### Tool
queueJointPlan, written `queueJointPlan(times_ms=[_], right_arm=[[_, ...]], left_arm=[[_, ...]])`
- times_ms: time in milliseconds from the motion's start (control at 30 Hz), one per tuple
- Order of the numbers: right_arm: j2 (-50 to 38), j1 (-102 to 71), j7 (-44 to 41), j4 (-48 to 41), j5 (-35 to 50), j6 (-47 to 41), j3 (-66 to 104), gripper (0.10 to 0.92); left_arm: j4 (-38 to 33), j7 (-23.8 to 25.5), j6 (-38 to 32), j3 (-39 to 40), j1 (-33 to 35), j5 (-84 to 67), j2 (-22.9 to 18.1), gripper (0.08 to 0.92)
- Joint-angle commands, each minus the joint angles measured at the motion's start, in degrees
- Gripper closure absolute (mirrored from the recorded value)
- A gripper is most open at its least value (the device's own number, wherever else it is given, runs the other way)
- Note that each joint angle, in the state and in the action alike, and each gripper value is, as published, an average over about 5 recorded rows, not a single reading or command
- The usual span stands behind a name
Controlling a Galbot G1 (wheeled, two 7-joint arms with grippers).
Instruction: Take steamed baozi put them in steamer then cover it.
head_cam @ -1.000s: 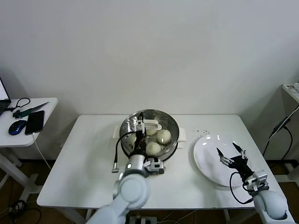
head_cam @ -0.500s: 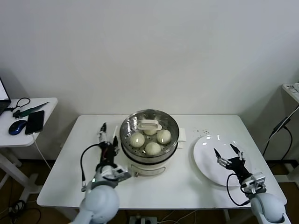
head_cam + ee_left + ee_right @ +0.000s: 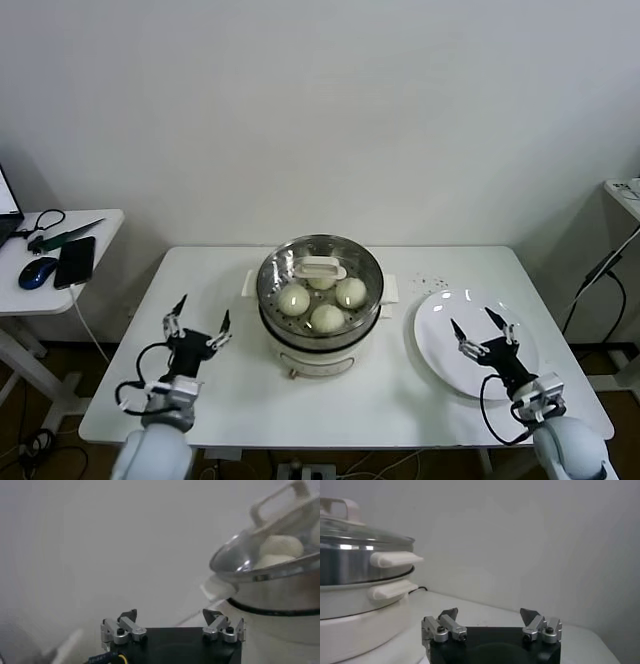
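The steamer [image 3: 300, 335] stands mid-table, a steel basket on a cream pot base, with a glass lid [image 3: 320, 268] resting on it. Several off-white baozi [image 3: 327, 317] show through the glass. My left gripper [image 3: 197, 330] hovers open and empty over the table, left of the steamer and apart from it. My right gripper [image 3: 482, 330] hangs open and empty above the white plate [image 3: 440, 310]. In the left wrist view the open gripper [image 3: 170, 616] faces the steamer [image 3: 280, 592] and baozi [image 3: 280, 545]. The right wrist view has the open gripper [image 3: 489, 614] beside the steamer [image 3: 360, 580].
A small side table [image 3: 60, 265] at the far left carries a phone [image 3: 75, 262] and a mouse [image 3: 37, 272]. Another stand [image 3: 625, 190] sits at the right edge. A cable [image 3: 600, 275] hangs beside the table's right side.
My left gripper has pulled away from the lid handle over the steamer, moving left and toward the table's front. The lid stays on. My right gripper has drifted slightly to the left.
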Motion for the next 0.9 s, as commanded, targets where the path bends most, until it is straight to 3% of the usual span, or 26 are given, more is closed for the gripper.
queueJointPlan(times_ms=[33, 467, 900], right_arm=[[0.29, -0.87, -0.20, 0.48, 0.07, 2.11, 0.13, 0.203], [2.28, -1.08, 1.07, 1.02, -1.29, 2.55, 0.85, 0.203], [4.96, -3.39, 0.93, 2.41, -0.92, 2.35, 3.22, 0.203]], left_arm=[[4.98, 0.29, -15.71, -10.68, 6.30, -27.14, -3.17, 0.177], [3.41, 3.09, -14.54, -12.66, 8.69, -25.62, -2.85, 0.177], [1.61, 2.91, -14.56, -11.30, 9.77, -21.66, -3.38, 0.177]])
